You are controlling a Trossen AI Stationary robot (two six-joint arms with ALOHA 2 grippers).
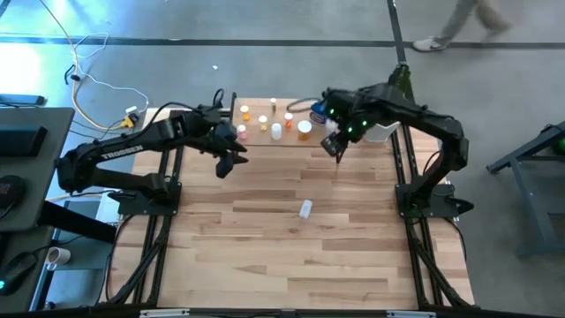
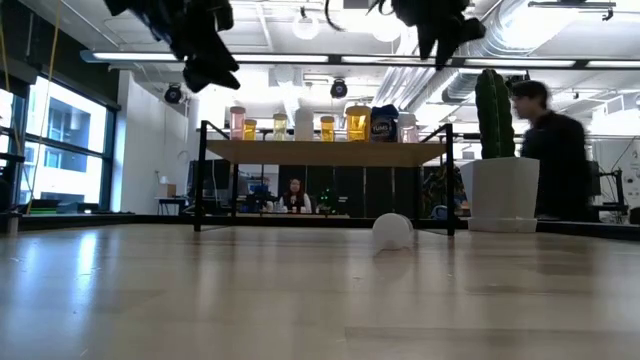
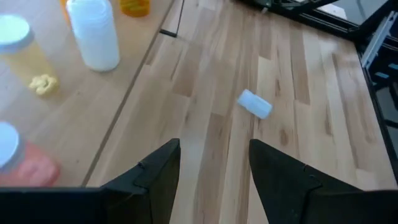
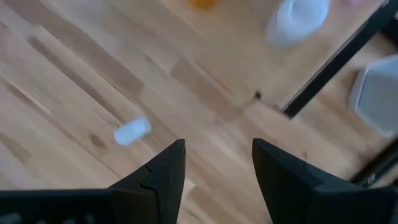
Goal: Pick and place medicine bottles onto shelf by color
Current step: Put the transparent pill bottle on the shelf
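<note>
One small white bottle (image 1: 305, 208) lies on its side on the tabletop, also in the low view as white bottle (image 2: 393, 230) and in both wrist views (image 3: 255, 103) (image 4: 132, 131). The shelf (image 1: 256, 138) stands at the table's far edge. It carries several bottles (image 2: 320, 126): white, yellow, orange, a pink one and a blue one (image 2: 384, 123). My left gripper (image 1: 231, 164) (image 3: 214, 149) hangs open above the table, just in front of the shelf's left part. My right gripper (image 1: 336, 152) (image 4: 217, 149) hangs open in the air near the shelf's right end. Neither touches anything.
A white pot with a green cactus (image 2: 503, 150) stands at the far right of the table, beside the shelf. A person (image 2: 555, 150) walks in the room behind. Bare tabletop (image 1: 265, 256) stretches from the lying bottle to the near edge.
</note>
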